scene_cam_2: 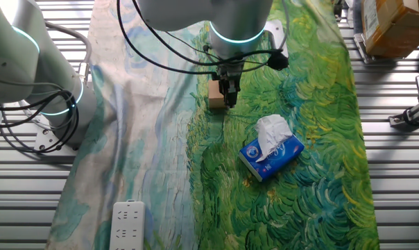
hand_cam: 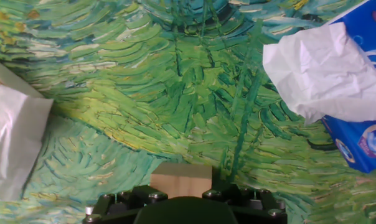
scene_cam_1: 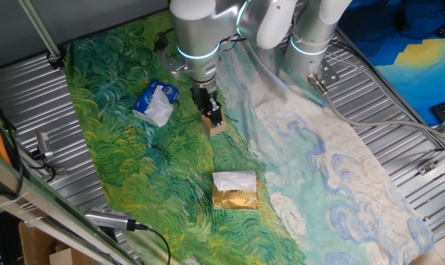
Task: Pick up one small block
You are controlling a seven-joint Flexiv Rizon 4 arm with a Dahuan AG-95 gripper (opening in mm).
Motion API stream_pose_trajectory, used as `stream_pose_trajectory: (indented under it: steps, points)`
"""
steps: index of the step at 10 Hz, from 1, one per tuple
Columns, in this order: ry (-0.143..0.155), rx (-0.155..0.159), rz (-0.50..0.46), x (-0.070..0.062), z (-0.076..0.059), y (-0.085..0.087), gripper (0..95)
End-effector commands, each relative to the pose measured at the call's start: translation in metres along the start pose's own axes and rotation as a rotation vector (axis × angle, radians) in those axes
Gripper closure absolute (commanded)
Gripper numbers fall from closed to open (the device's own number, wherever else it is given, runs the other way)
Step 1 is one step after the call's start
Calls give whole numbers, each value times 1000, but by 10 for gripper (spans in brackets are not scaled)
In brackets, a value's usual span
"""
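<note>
The small block (scene_cam_1: 217, 126) is a light-brown wooden cube on the painted cloth, near the green part's edge, beside the pale part. It also shows in the other fixed view (scene_cam_2: 216, 98) and at the bottom of the hand view (hand_cam: 182, 177). My gripper (scene_cam_1: 212, 114) is close to the block and points straight down at the cloth (scene_cam_2: 229, 96). In the hand view the block shows just beyond the two dark fingers (hand_cam: 182, 186), which are not against its sides. The block's lower part is hidden by the hand.
A blue-and-white soft packet (scene_cam_1: 155, 103) with tissue sticking out lies close by (scene_cam_2: 270, 149) (hand_cam: 356, 124). A flat gold-and-white packet (scene_cam_1: 235, 191) lies nearer the front. A white power strip (scene_cam_2: 128, 226) sits on the cloth's pale end. Ribbed metal table surrounds the cloth.
</note>
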State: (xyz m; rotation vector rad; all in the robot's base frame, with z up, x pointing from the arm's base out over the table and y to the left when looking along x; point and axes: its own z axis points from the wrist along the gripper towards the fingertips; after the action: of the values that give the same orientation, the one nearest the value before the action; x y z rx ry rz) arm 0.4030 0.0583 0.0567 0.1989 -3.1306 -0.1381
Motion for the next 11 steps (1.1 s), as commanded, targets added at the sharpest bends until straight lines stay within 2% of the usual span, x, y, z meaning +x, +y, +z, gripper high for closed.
stream_pose_trajectory:
  steps: [1,2,5,8,9,11]
  points:
    - [-3,0,6,-1,5,1,380]
    - [-5,2,9,-1,7,1,380]
    - [-5,20,26,-1,7,1,950]
    - [22,24,28,-3,-8,1,950]
    - [33,28,27,-4,-17,1,950]
    - [57,40,4,-6,-45,4,950]
